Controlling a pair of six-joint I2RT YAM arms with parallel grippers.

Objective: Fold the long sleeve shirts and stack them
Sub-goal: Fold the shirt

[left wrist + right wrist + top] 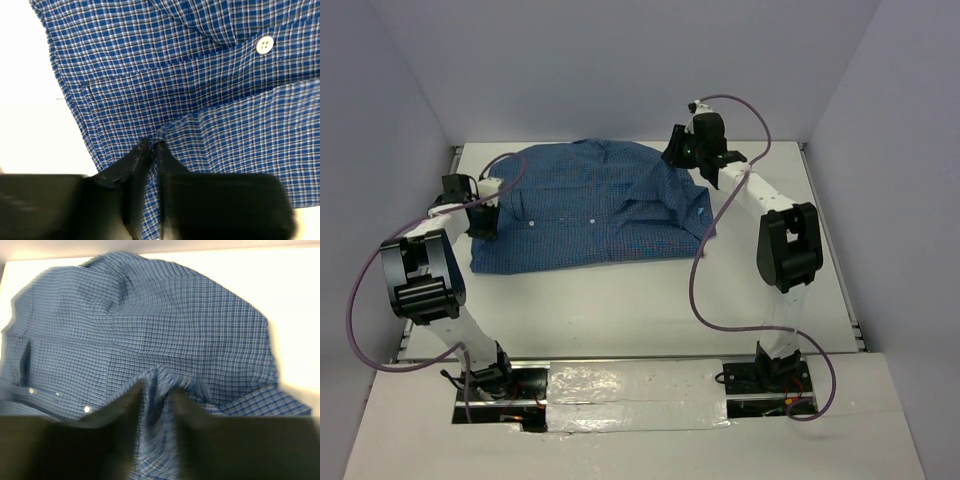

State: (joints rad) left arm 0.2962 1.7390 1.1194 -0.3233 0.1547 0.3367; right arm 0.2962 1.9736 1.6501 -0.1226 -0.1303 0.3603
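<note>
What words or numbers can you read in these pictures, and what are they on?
None: no word, number, brand or sign can be read in any view.
The blue checked shirt shows no label or print, only plain white buttons.
The table and the shiny tape at its near edge carry no writing.

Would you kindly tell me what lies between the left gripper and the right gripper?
Only the blue checked shirt lies there, spanning from left gripper to right gripper, as the top view shows.
</note>
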